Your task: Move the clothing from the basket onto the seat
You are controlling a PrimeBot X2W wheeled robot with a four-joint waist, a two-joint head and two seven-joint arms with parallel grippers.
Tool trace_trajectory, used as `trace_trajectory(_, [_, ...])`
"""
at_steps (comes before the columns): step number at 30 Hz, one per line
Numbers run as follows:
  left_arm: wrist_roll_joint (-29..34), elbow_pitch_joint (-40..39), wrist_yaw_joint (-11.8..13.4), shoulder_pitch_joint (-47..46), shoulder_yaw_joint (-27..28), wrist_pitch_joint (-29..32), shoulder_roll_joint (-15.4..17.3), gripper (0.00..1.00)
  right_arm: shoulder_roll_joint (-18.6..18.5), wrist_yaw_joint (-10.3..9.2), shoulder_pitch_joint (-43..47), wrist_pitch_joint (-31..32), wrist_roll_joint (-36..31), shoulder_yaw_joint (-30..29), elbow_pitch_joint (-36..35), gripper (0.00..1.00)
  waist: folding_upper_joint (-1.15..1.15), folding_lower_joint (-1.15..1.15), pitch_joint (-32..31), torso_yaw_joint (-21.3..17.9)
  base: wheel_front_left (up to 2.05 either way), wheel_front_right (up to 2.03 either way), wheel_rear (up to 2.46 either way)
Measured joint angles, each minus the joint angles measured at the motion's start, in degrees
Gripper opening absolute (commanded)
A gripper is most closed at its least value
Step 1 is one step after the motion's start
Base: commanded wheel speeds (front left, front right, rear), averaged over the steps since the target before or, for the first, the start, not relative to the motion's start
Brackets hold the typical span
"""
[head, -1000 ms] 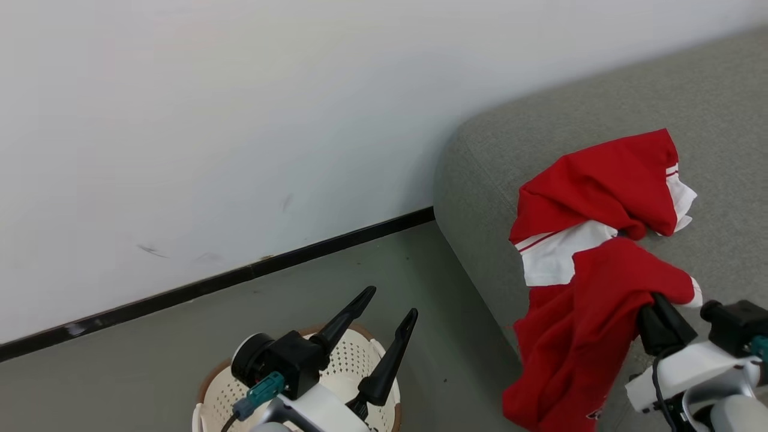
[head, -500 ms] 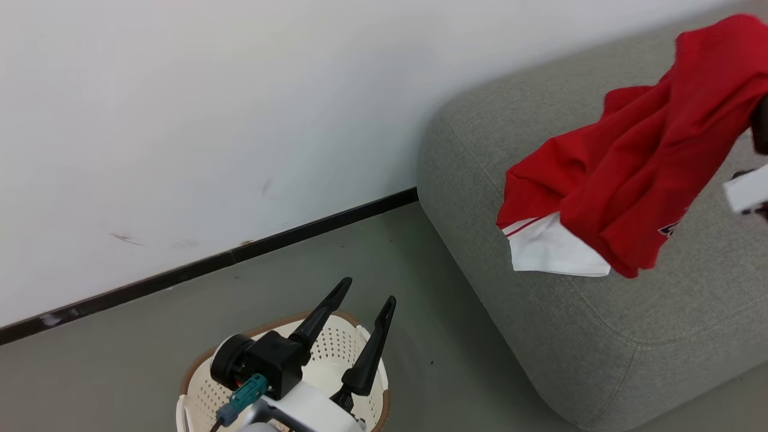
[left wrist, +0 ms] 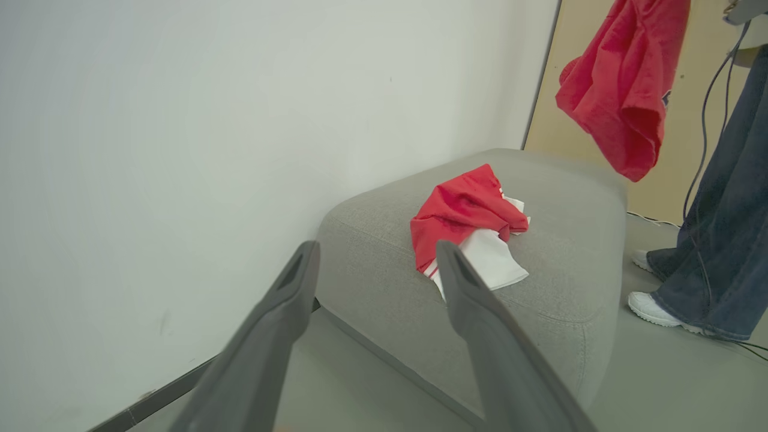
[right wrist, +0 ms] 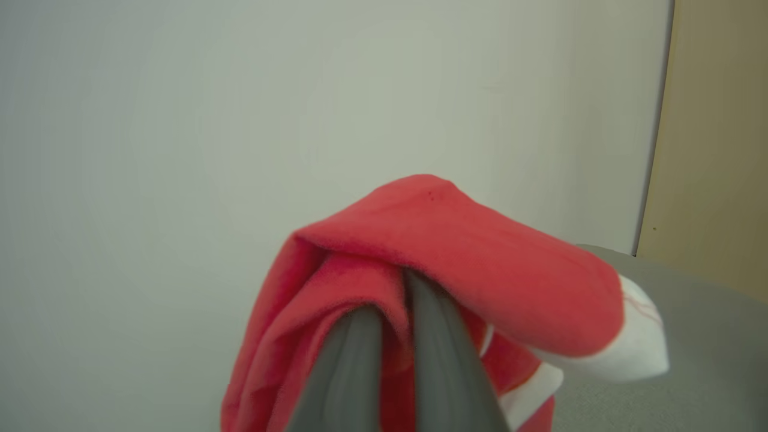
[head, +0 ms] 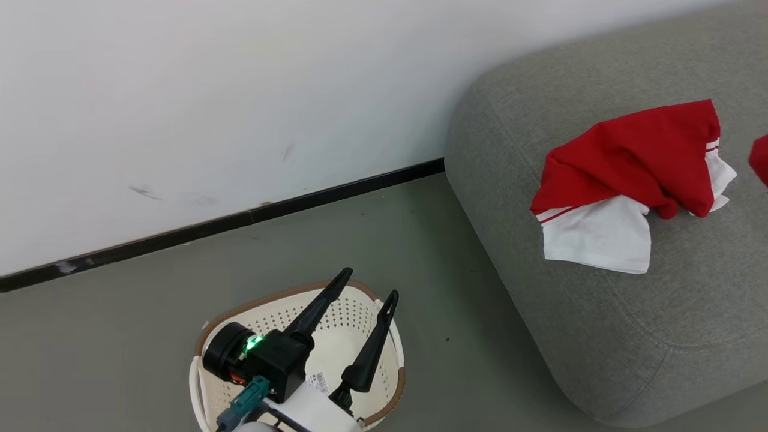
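Note:
One red-and-white garment of the clothing (head: 624, 168) lies crumpled on the grey seat (head: 600, 330); in the left wrist view this garment (left wrist: 462, 210) sits near the middle of the seat (left wrist: 570, 282). A second red garment (left wrist: 624, 90) hangs in the air above the seat's far side, with a sliver of it (head: 761, 159) at the head view's right edge. My right gripper (right wrist: 390, 300) is shut on this garment (right wrist: 444, 240), which drapes over the fingers. My left gripper (head: 372, 282) stands open above the cream basket (head: 258, 305), whose floor shows a label.
A person's legs in blue jeans (left wrist: 720, 210) and white shoes (left wrist: 648, 306) stand beyond the seat, with dark cables beside them. A white wall with a black skirting (head: 336, 191) runs behind the basket and seat. Grey floor (head: 456, 336) lies between basket and seat.
My right gripper has lifted the second garment from the seat's front edge up and to the right, almost out of the head view. The head camera has shifted. The left gripper stays open over the basket.

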Motion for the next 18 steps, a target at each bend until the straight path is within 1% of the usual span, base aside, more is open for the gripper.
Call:
trace_trajectory(3, [1.52, -1.30, 0.37, -0.13, -0.60, 1.22, 1.03, 1.00, -2.70, 0.00, -0.53, -0.02, -0.15, -2.65, 2.91, 0.00, 0.00, 0.00, 1.43, 1.32, 0.00, 0.00, 0.00])
trace_trajectory(7, [2.29, -2.76, 0.44, -0.28, -0.90, 2.24, 1.40, 1.00, -3.98, 0.00, -0.48, -0.29, -0.62, -5.52, 6.02, 0.00, 0.00, 0.00, 3.06, 2.69, 0.00, 0.00, 0.00])
trace_trajectory(9, [2.70, -3.20, 0.49, -0.64, -1.21, 2.94, 1.61, 1.00, -4.69, 0.00, -0.42, -0.65, -0.87, -6.03, 7.34, 0.00, 0.00, 0.00, 3.92, 3.37, 0.00, 0.00, 0.00])
trace_trajectory(11, [2.96, -4.00, 0.87, -1.18, -1.26, 3.35, 1.65, 1.00, -5.06, 0.00, -0.38, -0.92, -1.18, -6.13, 8.37, 0.00, 0.00, 0.00, 4.80, 4.03, 0.00, 0.00, 0.00])
trace_trajectory(18, [3.52, -6.59, 0.82, -3.23, -1.67, 4.27, 1.88, 1.00, -5.05, 0.00, -0.39, -3.16, -2.76, -7.39, 11.51, 0.00, 0.00, 0.00, 8.13, 6.24, 0.00, 0.00, 0.00])
